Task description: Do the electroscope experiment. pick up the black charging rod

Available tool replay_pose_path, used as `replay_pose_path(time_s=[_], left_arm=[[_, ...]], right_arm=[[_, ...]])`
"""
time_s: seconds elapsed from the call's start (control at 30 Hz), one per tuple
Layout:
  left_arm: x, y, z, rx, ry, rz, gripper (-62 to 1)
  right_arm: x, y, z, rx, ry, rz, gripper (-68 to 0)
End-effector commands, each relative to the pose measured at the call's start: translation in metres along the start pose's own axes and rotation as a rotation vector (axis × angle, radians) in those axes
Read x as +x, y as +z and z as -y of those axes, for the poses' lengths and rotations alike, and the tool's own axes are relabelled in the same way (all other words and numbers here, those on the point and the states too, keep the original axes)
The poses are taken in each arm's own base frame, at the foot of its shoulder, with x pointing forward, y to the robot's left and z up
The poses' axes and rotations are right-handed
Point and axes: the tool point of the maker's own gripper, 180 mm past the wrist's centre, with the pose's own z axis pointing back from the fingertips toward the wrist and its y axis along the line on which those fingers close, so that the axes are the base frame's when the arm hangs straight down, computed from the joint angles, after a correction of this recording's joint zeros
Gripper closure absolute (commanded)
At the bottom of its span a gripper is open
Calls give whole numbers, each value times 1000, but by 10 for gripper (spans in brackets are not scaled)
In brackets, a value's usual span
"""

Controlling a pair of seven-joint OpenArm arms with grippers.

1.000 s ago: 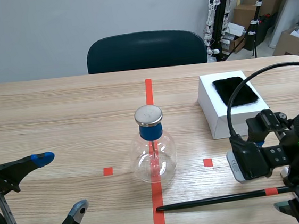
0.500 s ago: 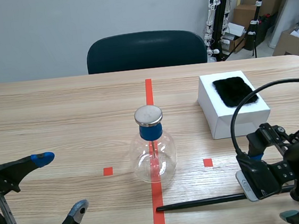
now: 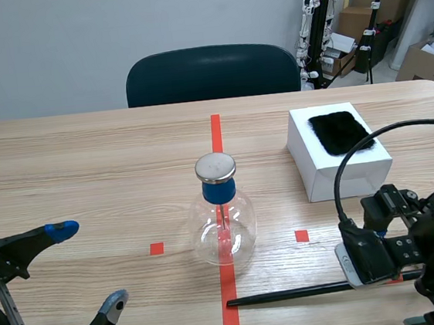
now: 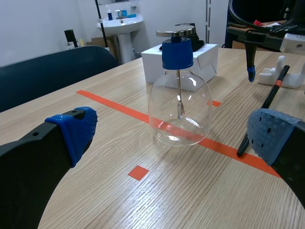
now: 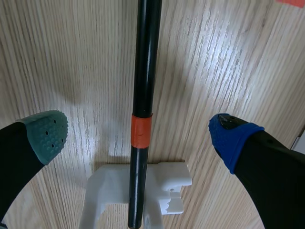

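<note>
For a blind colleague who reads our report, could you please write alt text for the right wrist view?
A thin black charging rod with an orange-red band lies on the wooden table, one end resting in a white plastic cradle. The right gripper hangs open above, straddling it without touching.

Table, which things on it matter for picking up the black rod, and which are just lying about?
For the job: black rod, white stand under its end, right hand open over it.
Not for this step: glass flask, white box with black pad on top, chair, left hand open.
</note>
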Motion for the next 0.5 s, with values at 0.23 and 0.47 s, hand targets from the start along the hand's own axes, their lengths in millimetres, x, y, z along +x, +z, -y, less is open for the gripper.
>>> replay_pose_path(time_s=[0.23,0.47], left_arm=[[5,-1,-2,5,-6,24,-623],[5,-1,-2,5,-6,24,-623]], right_arm=[[2,-1,6,4,-40,-45,-608],[2,-2,2,26,-76,-51,-608]])
